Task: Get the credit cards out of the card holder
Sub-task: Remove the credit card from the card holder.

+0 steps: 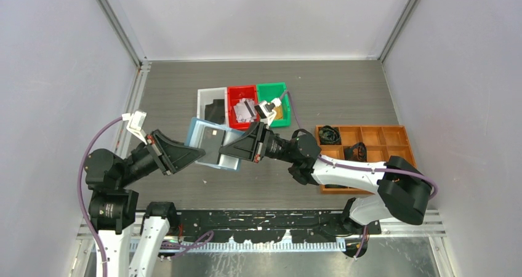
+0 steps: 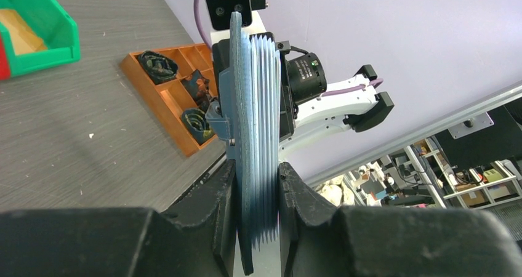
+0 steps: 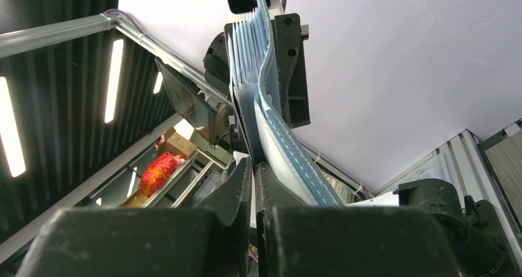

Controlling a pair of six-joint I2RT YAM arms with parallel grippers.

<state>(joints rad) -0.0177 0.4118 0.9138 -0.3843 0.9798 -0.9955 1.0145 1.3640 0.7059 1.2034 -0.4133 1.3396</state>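
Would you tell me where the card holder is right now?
In the top view, the card holder is held left of centre between the left end effector and right end effector, on the white bin's near side.

The top camera looks steeply down from high behind the robot over the whole table (image 1: 345,80), while each wrist camera sits close behind its own fingers, the one on the left gripper (image 2: 257,178) looking low across the table, the one on the right gripper (image 3: 253,169) tilted upward, all three sharing the wallet (image 1: 196,132).
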